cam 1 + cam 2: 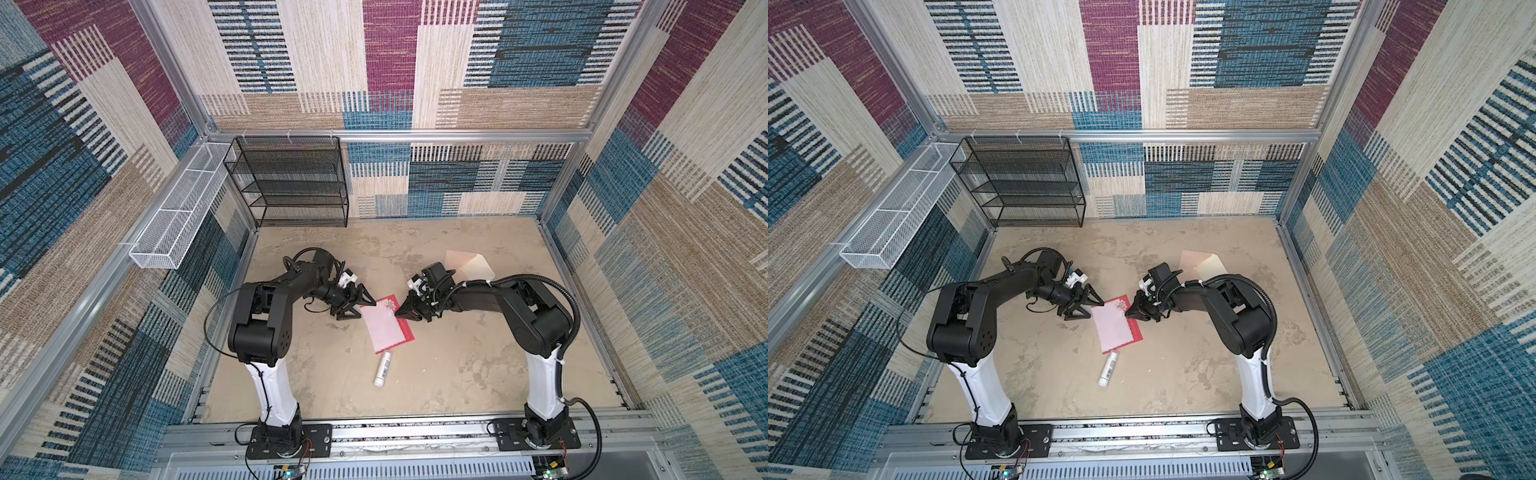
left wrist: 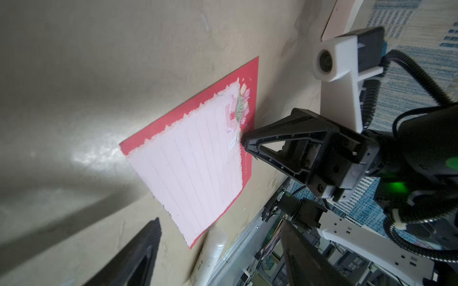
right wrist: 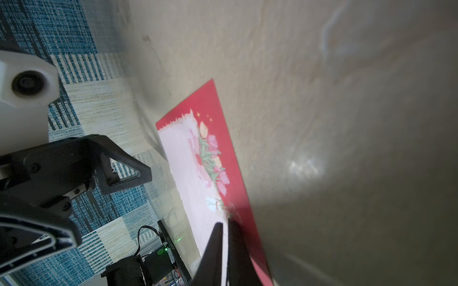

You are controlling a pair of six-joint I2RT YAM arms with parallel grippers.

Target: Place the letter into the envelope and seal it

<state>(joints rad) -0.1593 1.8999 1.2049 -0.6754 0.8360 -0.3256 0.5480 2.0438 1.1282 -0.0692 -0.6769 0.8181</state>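
The letter [image 1: 384,328] [image 1: 1115,328] lies flat mid-table, pink face up with a red border and a floral mark. My right gripper [image 1: 398,312] [image 3: 225,221] is shut, and its tips rest on the letter [image 3: 190,173] beside the flowers at the right edge. My left gripper [image 1: 365,311] [image 2: 218,222] stands open at the letter's far-left corner, and nothing is between its fingers. The left wrist view shows the letter [image 2: 198,161] just ahead of that gripper. The peach-tan envelope [image 1: 469,266] [image 1: 1204,264] lies behind the right arm with its cream flap open.
A small white tube [image 1: 383,368] [image 2: 210,252] lies just in front of the letter's near corner. A black mesh shelf [image 1: 291,183] stands at the back left. A white mesh basket [image 1: 178,216] hangs on the left wall. Patterned walls enclose the table.
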